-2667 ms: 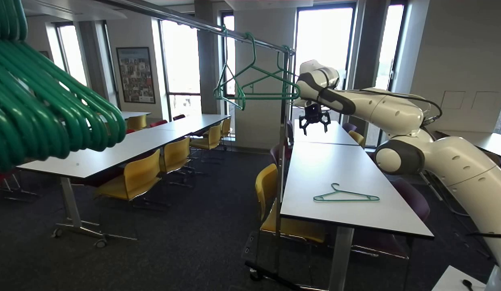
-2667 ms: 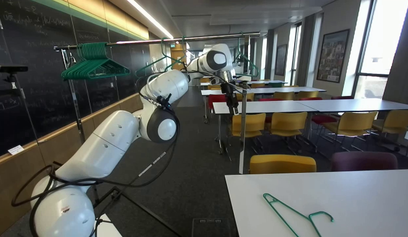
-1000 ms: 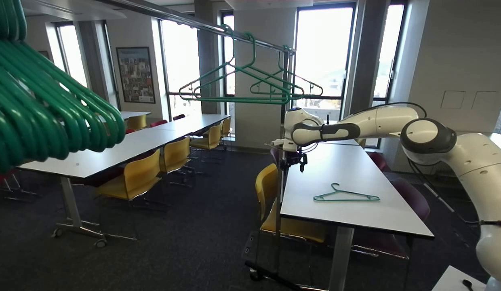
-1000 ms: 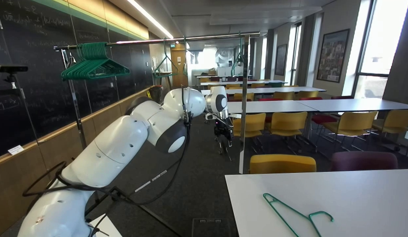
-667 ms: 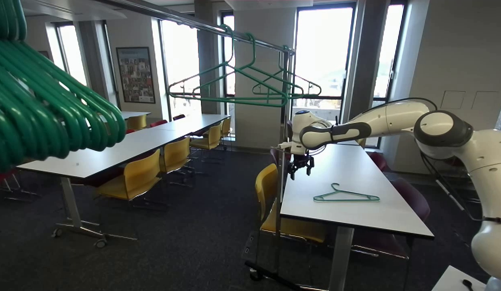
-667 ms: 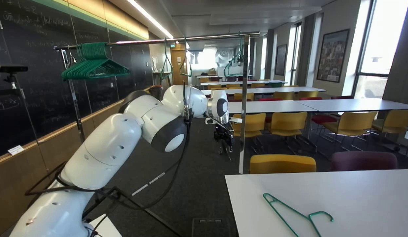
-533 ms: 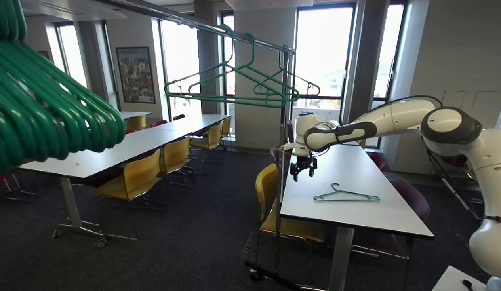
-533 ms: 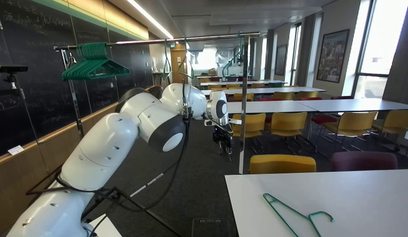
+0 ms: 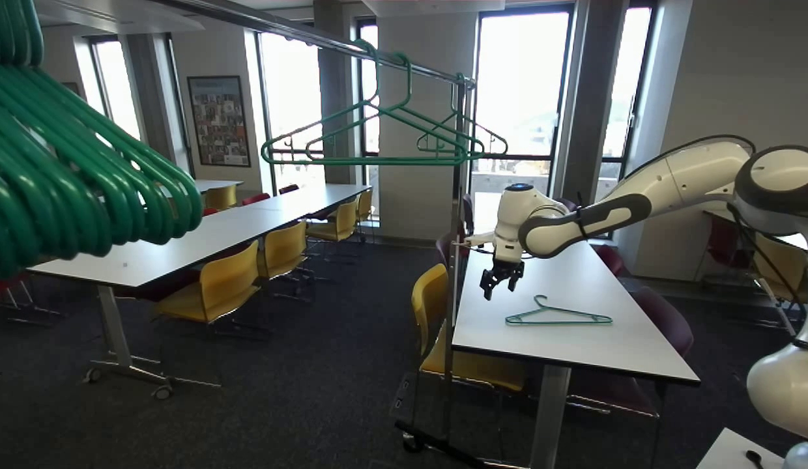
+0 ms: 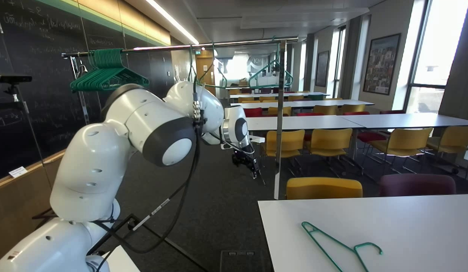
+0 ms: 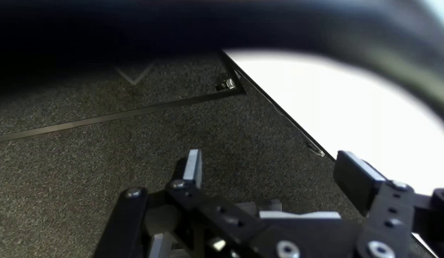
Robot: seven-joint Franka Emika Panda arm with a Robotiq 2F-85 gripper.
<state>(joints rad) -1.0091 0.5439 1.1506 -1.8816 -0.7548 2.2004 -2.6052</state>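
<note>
My gripper [image 9: 500, 288] is open and empty, pointing down at a slant in mid-air. It also shows in an exterior view [image 10: 254, 170], and its two spread fingers in the wrist view [image 11: 268, 163] have only dark carpet between them. The white table [image 9: 573, 352] edge lies beside the gripper in the wrist view [image 11: 333, 107]. A green hanger [image 9: 554, 322] lies flat on the table, also seen in an exterior view [image 10: 328, 237], apart from the gripper. Three green hangers [image 9: 378, 161] hang spaced along the metal rail [image 9: 300, 34], above the gripper and apart from it.
A dense bunch of green hangers [image 10: 105, 71] fills one end of the rail. The rail's upright post [image 10: 280, 132] stands near the gripper. A yellow chair [image 9: 431, 293] is at the table's side. A dark base bar [image 11: 118, 115] with a caster shows on the carpet.
My gripper has come down from beside the hung hangers and then drawn back towards the robot's base, staying open. The hung hangers have swung and turned. The hanger on the table has not moved.
</note>
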